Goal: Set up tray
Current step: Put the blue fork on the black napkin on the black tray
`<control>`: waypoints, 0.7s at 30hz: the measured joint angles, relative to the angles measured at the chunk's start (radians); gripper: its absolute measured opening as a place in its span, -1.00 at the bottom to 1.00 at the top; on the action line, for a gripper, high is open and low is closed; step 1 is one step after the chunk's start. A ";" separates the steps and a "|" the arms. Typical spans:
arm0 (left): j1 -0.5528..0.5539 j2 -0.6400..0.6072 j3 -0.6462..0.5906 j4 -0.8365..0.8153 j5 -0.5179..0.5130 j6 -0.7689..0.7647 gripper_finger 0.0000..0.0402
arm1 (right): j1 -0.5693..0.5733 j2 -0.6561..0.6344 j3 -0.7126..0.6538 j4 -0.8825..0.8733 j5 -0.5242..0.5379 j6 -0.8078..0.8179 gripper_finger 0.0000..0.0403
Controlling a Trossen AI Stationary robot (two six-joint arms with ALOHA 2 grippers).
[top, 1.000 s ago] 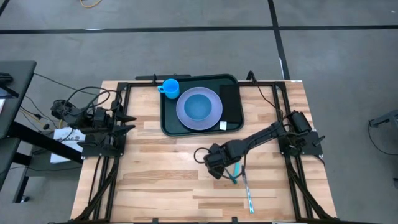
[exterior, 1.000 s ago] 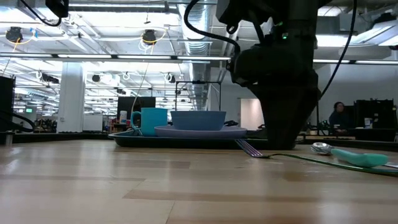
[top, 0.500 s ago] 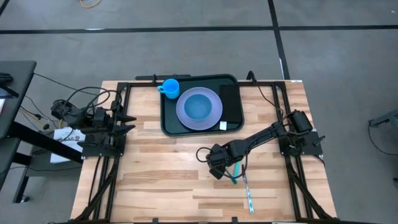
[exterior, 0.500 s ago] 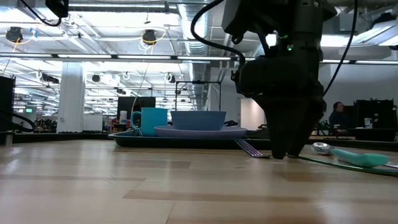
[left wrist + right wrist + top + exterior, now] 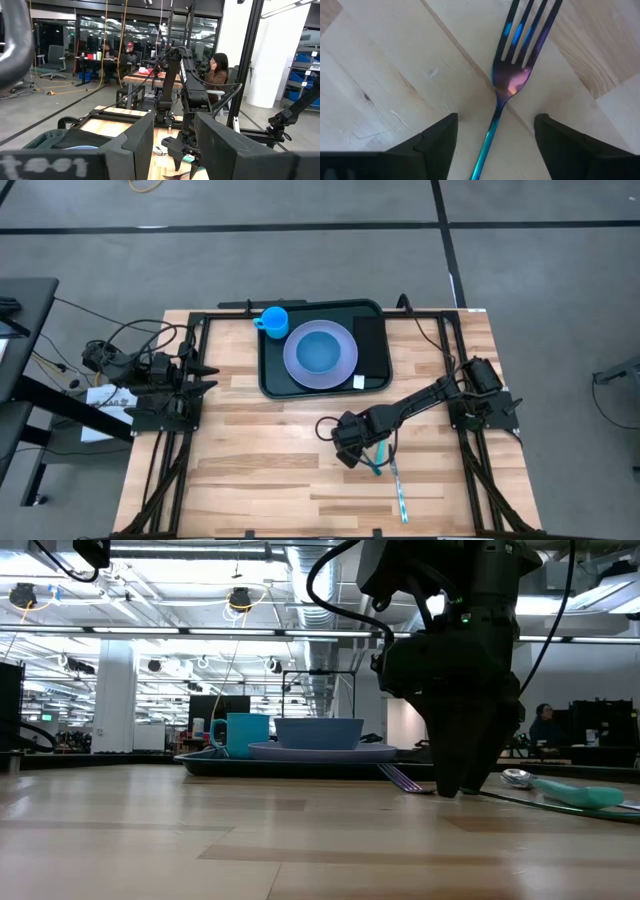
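The dark tray (image 5: 268, 376) lies at the table's far middle. It carries a lavender plate with a blue bowl (image 5: 320, 352), a blue cup (image 5: 273, 320) and a flat black rectangle (image 5: 368, 345). An iridescent fork (image 5: 512, 82) lies flat on the wood nearer the table's front; its handle (image 5: 398, 490) runs toward the near edge. My right gripper (image 5: 495, 125) points down over the fork's neck, open, one finger on each side, touching nothing. In the low view its fingertips (image 5: 458, 790) stand at the table top. My left gripper (image 5: 205, 378) waits open at the left edge.
A spoon with a teal handle (image 5: 378, 460) lies just right of the fork, its bowl (image 5: 515, 778) close to my right gripper. Bare wood stretches across the near left half of the table. Cables and arm frames line both side edges. People sit at desks beyond the table.
My right gripper has come down toward the fork until its fingertips reach the table top, shifting slightly toward the right edge. The fork, the spoon and the things on the tray have stayed put.
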 joint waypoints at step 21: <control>0.000 0.000 0.000 0.000 0.000 -0.007 -0.34 | -0.006 0.003 -0.001 0.009 -0.004 0.019 -0.58</control>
